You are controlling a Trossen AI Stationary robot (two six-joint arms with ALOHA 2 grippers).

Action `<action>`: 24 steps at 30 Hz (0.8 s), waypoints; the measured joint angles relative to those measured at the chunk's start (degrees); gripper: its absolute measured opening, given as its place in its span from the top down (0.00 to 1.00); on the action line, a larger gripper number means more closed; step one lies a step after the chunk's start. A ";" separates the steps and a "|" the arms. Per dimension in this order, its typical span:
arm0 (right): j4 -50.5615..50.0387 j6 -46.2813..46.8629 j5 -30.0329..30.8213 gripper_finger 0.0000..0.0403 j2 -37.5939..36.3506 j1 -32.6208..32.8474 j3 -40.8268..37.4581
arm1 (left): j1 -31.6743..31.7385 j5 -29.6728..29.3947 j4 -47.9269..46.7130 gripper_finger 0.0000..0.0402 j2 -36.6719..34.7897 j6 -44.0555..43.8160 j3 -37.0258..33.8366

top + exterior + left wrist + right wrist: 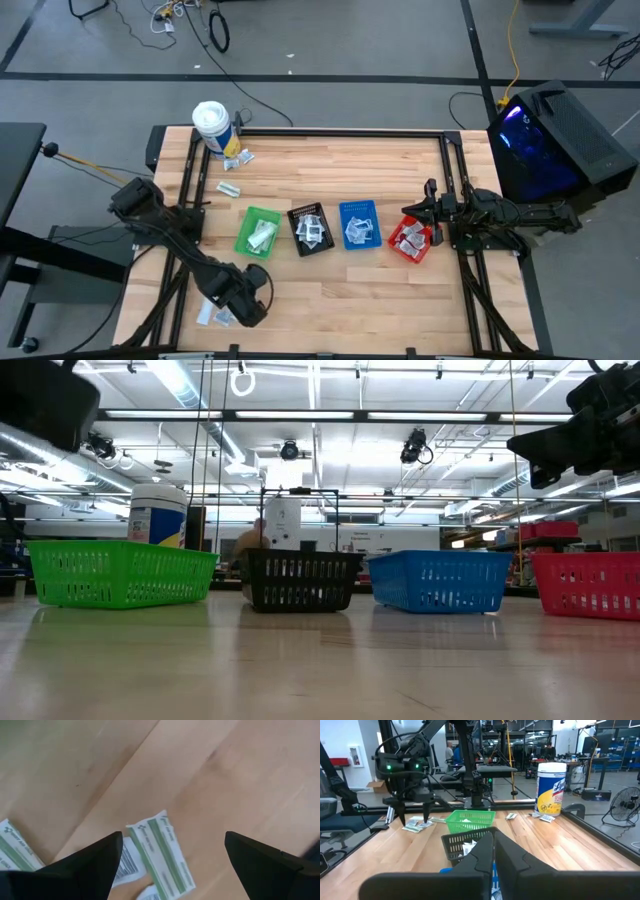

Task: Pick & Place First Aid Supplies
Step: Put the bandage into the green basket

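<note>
Pale wood forms the surface (330,290), on which four small bins are lined up across the middle of the high view: a green bin (259,231), a black bin (310,229), a blue bin (358,224) and a red bin (412,240), each already holding some sachets. The sorting is judged to be well along but not finished. A few green-printed sachets (161,851) are still seen loose at the lower left of the high view, directly beneath the left hand (170,865), whose fingers are spread wide above them with nothing held. More loose packets (236,158) are left at the upper left, just beside a white tub (212,124), and one packet (229,187) lies a little below them. The right hand (432,212) is parked at the right of the frame, by the red bin, with its fingers pressed together and nothing seen between them. These remaining sachets are judged still to be picked up and binned.
</note>
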 joint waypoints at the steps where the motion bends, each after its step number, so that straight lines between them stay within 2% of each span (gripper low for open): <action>1: 0.00 -0.01 0.00 0.94 0.00 -0.01 -0.02 | 0.00 0.20 -0.04 0.10 0.69 0.00 -0.02; 6: 0.00 0.00 0.00 0.94 0.00 0.01 -0.02 | -0.02 1.05 0.33 0.10 3.32 0.92 -0.02; 24: 0.00 -0.02 0.00 0.94 0.00 -0.01 -0.02 | 1.03 2.27 0.64 0.10 5.26 5.74 0.00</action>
